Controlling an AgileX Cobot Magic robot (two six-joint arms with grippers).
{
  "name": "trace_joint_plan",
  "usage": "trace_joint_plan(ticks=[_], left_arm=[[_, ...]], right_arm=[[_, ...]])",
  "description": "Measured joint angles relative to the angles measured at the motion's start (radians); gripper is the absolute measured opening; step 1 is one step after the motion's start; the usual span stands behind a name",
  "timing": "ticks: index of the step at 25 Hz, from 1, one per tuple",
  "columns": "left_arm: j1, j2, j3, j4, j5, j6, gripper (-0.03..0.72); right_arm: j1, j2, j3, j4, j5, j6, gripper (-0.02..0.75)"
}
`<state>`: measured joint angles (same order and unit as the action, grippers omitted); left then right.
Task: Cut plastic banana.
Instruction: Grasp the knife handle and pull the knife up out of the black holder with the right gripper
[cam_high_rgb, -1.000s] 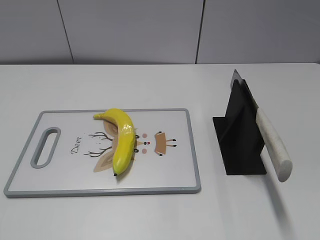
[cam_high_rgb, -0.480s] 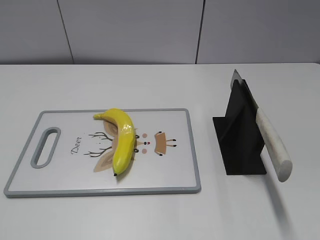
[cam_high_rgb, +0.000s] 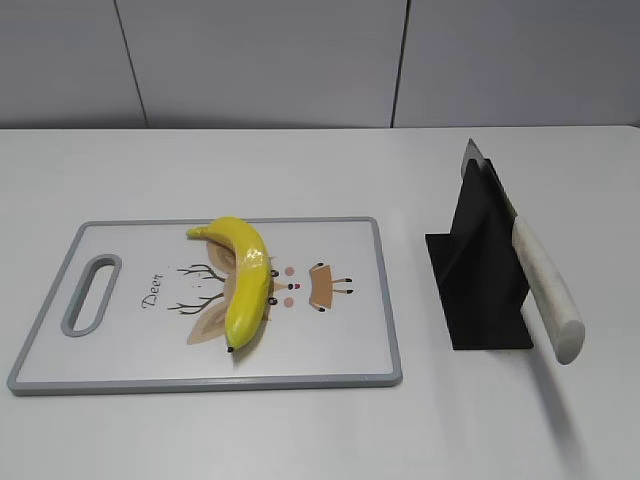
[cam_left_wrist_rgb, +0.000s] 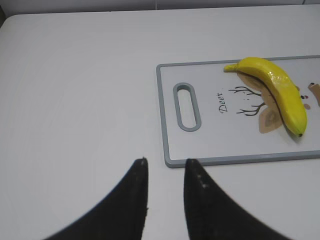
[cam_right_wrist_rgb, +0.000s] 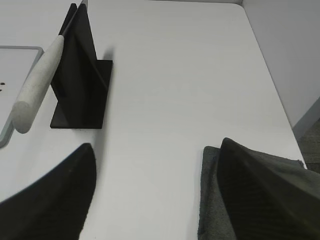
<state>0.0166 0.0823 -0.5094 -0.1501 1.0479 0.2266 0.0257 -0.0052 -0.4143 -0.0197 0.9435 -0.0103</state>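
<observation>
The yellow plastic banana (cam_high_rgb: 243, 280) lies on a white cutting board with a grey rim (cam_high_rgb: 388, 300); both also show in the left wrist view, the banana (cam_left_wrist_rgb: 277, 92) and the board (cam_left_wrist_rgb: 162, 125). A knife with a pale handle (cam_high_rgb: 545, 285) rests in a black stand (cam_high_rgb: 480, 270), also seen in the right wrist view (cam_right_wrist_rgb: 37, 82). My left gripper (cam_left_wrist_rgb: 165, 165) is open and empty over bare table, near the board's corner. My right gripper (cam_right_wrist_rgb: 155, 150) is wide open and empty, right of the stand. Neither gripper shows in the exterior view.
A grey cloth (cam_right_wrist_rgb: 215, 200) lies on the table under my right finger. The table's right edge (cam_right_wrist_rgb: 270, 75) runs close by. The board has a handle slot (cam_high_rgb: 90, 293) at its left end.
</observation>
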Motion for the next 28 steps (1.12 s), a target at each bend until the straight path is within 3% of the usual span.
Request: trace_joint_plan(ticks=[12, 15, 18, 20, 28], left_arm=[[0.0, 0.0, 0.0, 0.0, 0.0, -0.001, 0.243], [0.0, 0.0, 0.0, 0.0, 0.0, -0.001, 0.337], [0.0, 0.0, 0.0, 0.0, 0.0, -0.001, 0.537], [0.001, 0.0, 0.0, 0.001, 0.0, -0.001, 0.608], [0.001, 0.0, 0.0, 0.003, 0.0, -0.001, 0.638]], right_arm=[[0.0, 0.0, 0.0, 0.01, 0.0, 0.0, 0.572], [0.0, -0.001, -0.003, 0.01, 0.003, 0.0, 0.572], [0.0, 0.019, -0.032, 0.008, 0.015, -0.01, 0.572], [0.0, 0.053, -0.057, 0.006, 0.016, -0.023, 0.572], [0.0, 0.221, -0.164, 0.044, 0.058, -0.032, 0.572]])
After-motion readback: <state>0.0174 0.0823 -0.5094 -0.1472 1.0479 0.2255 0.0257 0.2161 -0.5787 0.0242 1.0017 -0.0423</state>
